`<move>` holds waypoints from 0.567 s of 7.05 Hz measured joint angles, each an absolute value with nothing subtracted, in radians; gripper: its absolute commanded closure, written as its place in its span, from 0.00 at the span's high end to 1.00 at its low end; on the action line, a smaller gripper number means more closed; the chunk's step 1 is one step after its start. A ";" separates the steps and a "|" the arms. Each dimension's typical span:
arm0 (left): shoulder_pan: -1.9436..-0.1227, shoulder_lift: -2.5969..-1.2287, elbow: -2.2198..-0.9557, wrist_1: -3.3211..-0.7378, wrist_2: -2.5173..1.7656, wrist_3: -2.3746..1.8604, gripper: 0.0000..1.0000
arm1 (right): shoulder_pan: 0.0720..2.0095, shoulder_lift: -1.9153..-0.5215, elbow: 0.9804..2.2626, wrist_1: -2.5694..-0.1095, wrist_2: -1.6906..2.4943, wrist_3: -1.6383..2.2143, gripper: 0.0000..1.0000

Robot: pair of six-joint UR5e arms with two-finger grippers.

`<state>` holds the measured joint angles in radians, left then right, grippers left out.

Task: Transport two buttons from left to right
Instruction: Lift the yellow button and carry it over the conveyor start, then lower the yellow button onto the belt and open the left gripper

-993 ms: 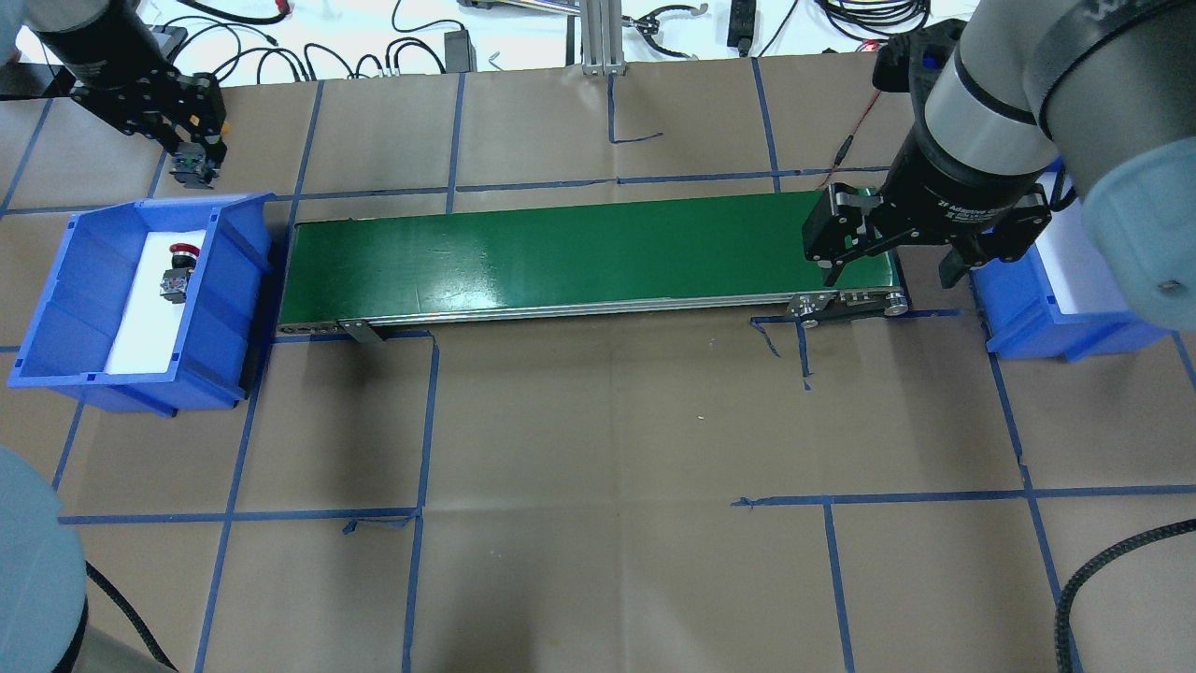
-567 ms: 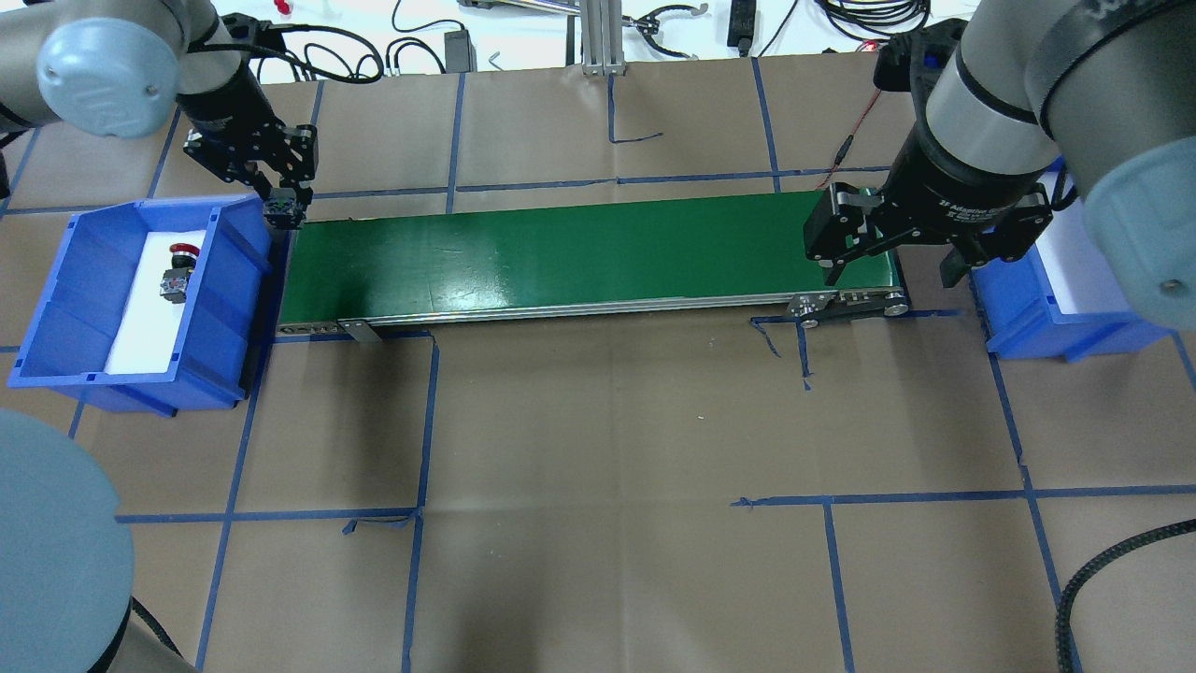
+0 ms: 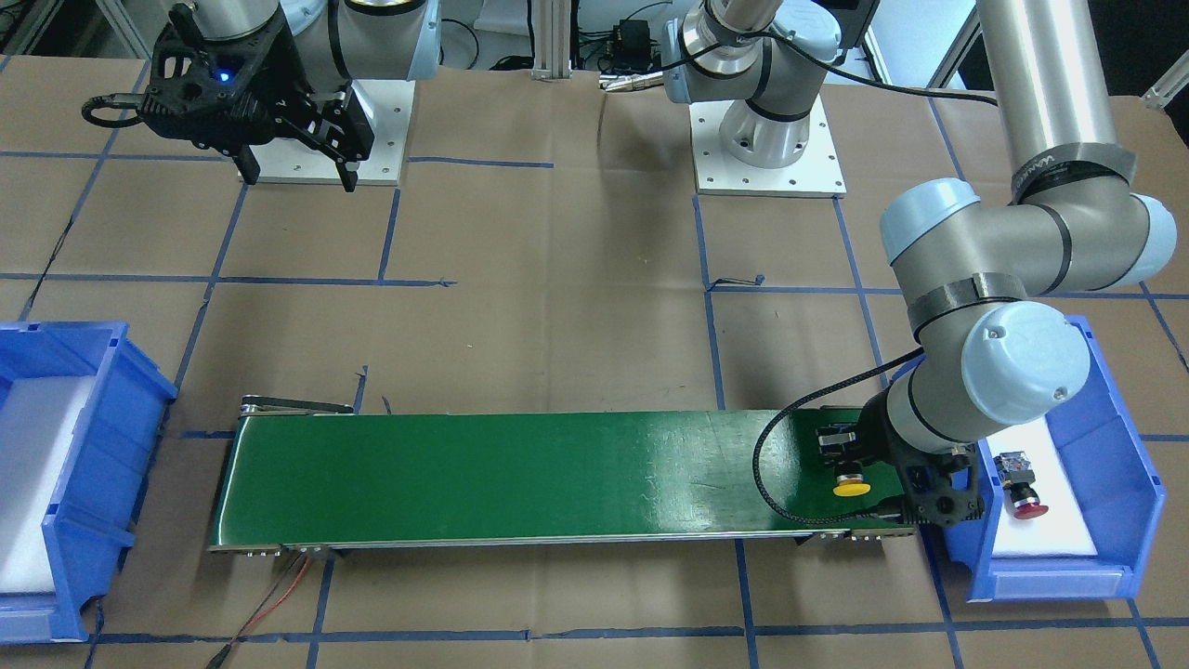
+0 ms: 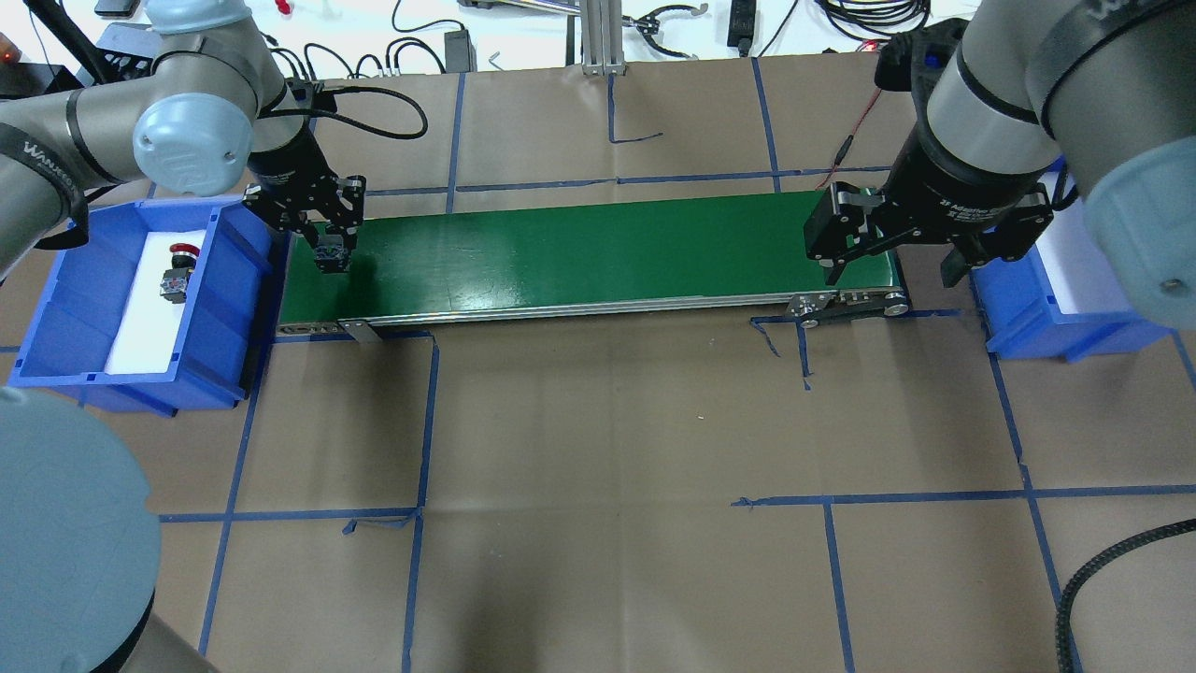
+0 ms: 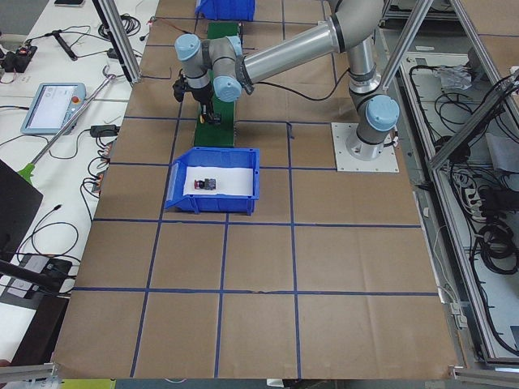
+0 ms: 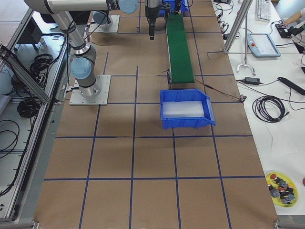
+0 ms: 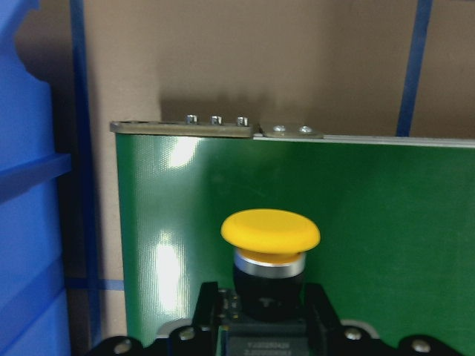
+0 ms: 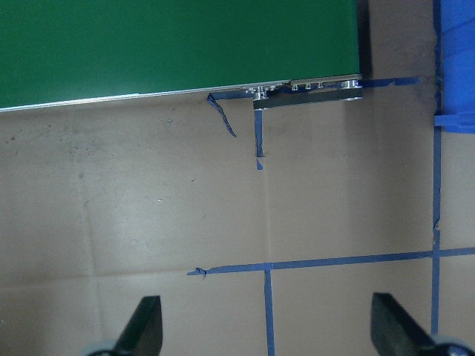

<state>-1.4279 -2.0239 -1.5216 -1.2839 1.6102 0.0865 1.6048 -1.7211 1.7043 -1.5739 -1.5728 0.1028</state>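
Quick update: a second ago my left hand [image 4: 330,254] was out past the far corner of the left bin [image 4: 56,308]. Now it has swung across and hangs over the near end of the green belt [image 4: 579,248]. It's clamped on the grey body of the yellow button [image 7: 271,230], with the cap sticking out forward. From the wrist view the button is over the belt's corner, just inside the edge. I can't tell whether it's touching the belt yet.

I'd say this means button 1 is about ready to be set down and ride across.

My right hand [image 4: 889,271] hasn't budged. Its fingers are spread wide, it's holding nothing, and it waits over the table beside the other end of the belt next to the right bin [image 4: 1028,327].

Counting it up:
- 2 buttons: 1 yellow in my grip, and 1 red button [image 4: 177,269] lying on the white pad in the left bin
- 2 blue bins, 1 at each end
- 1 belt on the counter [image 4: 598,449]

So 0 delivered so far by my reckoning, and the red one hasn't been touched.
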 measured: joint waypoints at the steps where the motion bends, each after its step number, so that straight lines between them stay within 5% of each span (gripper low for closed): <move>1: -1.429 -2.035 -1.525 -1.281 1.610 0.086 0.17 | 1.605 -1.721 1.705 -1.574 -1.573 0.103 1.00; 2: -1.430 -2.045 -1.527 -1.281 1.609 0.085 0.84 | 1.605 -1.721 1.705 -1.574 -1.573 0.103 1.00; 3: -1.431 -2.049 -1.532 -1.280 1.609 0.080 1.00 | 1.605 -1.721 1.705 -1.574 -1.573 0.103 1.00; 4: -1.431 -2.048 -1.538 -1.278 1.608 0.066 1.00 | 1.605 -1.721 1.704 -1.574 -1.573 0.103 1.00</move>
